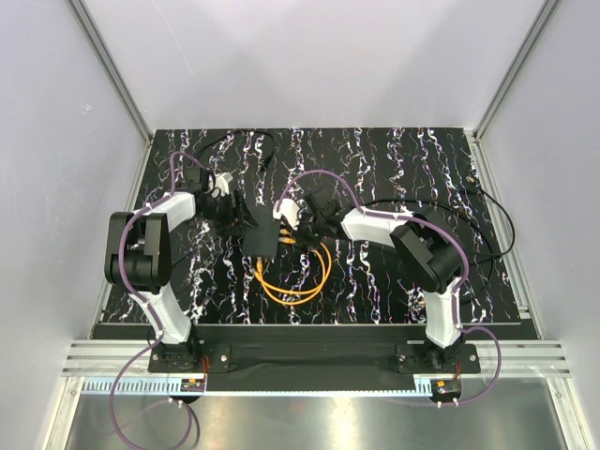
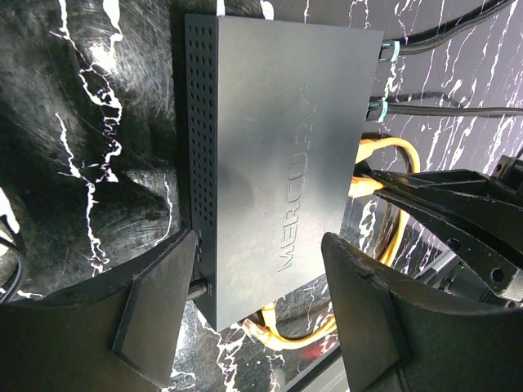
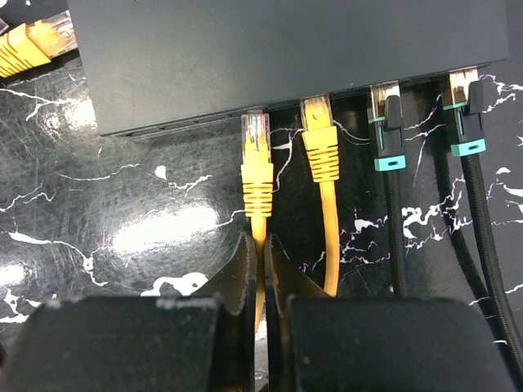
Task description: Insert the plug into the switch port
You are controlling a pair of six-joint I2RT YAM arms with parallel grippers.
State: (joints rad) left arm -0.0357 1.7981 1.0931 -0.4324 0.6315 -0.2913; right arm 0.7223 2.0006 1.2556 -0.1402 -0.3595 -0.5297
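Currently the right gripper [image 3: 263, 273] is clamped on the orange cable [image 3: 260, 229] behind the plug [image 3: 255, 135], which sits at the switch port [image 3: 255, 112]. Left gripper [image 2: 261, 318]: spread astride the switch [image 2: 278, 147]. Hold near the boot [image 3: 257, 184] (cable likely limp).

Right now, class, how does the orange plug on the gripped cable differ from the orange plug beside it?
The gripped plug shows its clear tip outside the switch; the neighbouring plug hides its tip in the switch edge. The gripped plug's cable is pinched in the right gripper; the neighbouring plug's cable runs free beside it. Both have orange ribbed boots and face that edge.
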